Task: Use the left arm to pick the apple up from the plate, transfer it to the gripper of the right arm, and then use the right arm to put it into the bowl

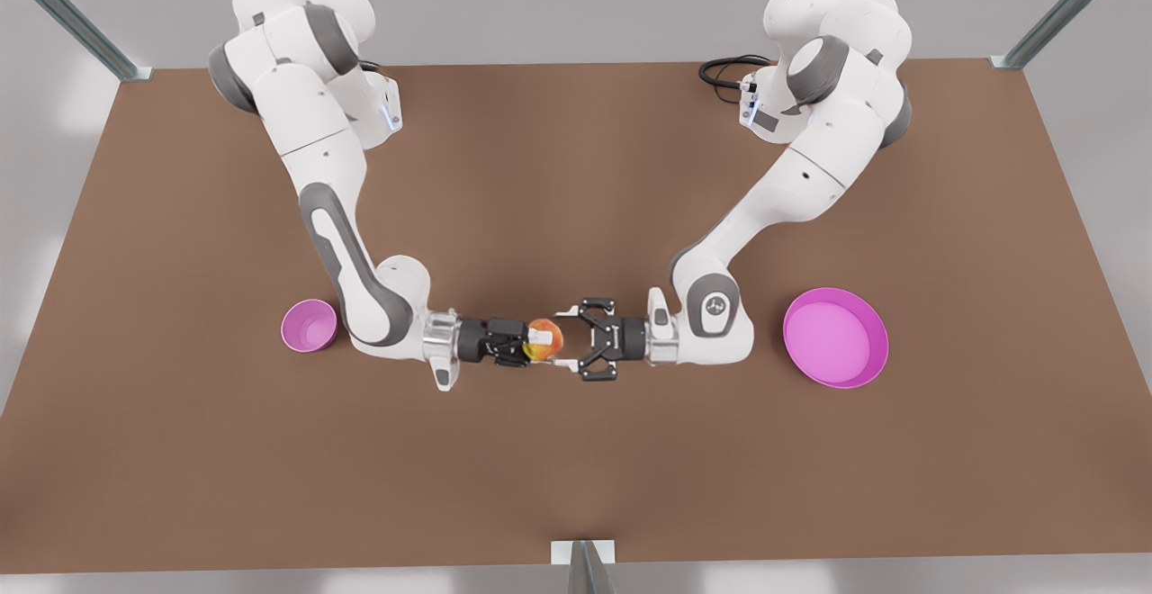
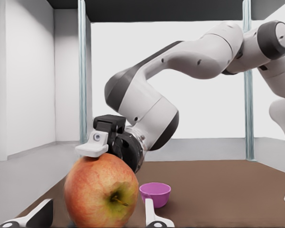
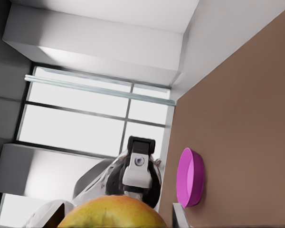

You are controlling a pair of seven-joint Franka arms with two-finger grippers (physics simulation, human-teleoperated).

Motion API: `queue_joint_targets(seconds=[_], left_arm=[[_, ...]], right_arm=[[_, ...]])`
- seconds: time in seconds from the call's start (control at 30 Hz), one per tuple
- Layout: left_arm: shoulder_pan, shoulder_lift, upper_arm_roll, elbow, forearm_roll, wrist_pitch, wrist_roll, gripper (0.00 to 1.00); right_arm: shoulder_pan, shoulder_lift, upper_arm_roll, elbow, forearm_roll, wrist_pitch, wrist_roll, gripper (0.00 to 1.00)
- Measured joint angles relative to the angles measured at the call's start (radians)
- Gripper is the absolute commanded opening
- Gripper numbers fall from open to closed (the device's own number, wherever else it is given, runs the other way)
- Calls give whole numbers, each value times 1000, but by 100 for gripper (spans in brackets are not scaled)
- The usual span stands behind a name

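Right pincer (image 1: pixel 533 340), the one behind the shiny metal wrist collar, is clenched on the apple (image 1: pixel 547 339), and I see one white pad pressed on top of the fruit in the left wrist view. That apple is round, yellow with a mottled red-orange blush and a dark stem pit, and it hangs above the middle of the brown matte counter (image 1: pixel 576 468). Left pincer (image 1: pixel 569 338) faces it, its black spidery linkage spread wide, released, with white fingertips (image 2: pixel 152 213) on either side of the apple and apart from it. Both forearms lie low and level, wrists pointing at each other, elbows bent back toward the bases at the far edge. A small deep glossy pink bowl (image 1: pixel 309 325) sits just beside the right arm's wrist joint. On the front view's right, beside the left arm's wrist, I see the wide shallow pink plate (image 1: pixel 835 337) with its low rim.
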Motion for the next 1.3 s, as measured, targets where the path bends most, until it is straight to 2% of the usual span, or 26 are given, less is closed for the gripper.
queue_joint_targets(seconds=[0.2,0.3,0.4,0.47,0.6,0.67,0.73,0.77,0.87,0.93,1.03,1.3], left_arm=[[23,-4,2,-13,14,-4,6,99],[115,-37,2,-64,77,-23,-6,99],[324,-158,0,-69,420,-100,-101,100],[419,-236,-1,0,731,-201,-208,100],[450,-454,1,56,1364,-419,-478,100],[456,-529,7,82,1553,-515,-640,100],[459,-588,8,95,1657,-584,-809,100],[447,-621,31,109,1673,-609,-898,100],[148,-735,432,109,1607,-648,-1141,100],[15,-810,563,11,1572,-621,-1287,100],[-60,-807,627,-47,1545,-577,-1487,100],[-35,-761,634,-7,1497,-653,-1898,100]], right_arm=[[-79,-3,0,-19,-92,-57,-14,58],[-174,1,0,-22,-202,-104,-17,58],[-310,-4,-1,-49,-355,-186,-19,58],[-404,-13,-1,-59,-474,-257,-19,58],[-551,-72,-1,-102,-692,-381,-21,58],[-611,-86,-1,-104,-791,-435,-22,58],[-647,-89,0,-106,-868,-475,-24,58],[-656,-90,0,-106,-901,-490,-25,58],[-672,-88,-2,-98,-997,-520,-33,58],[-682,-87,-8,-88,-1055,-523,-42,58],[-685,-87,-9,-86,-1110,-506,-62,58],[-682,-65,-2,-68,-1180,-397,-138,59]])
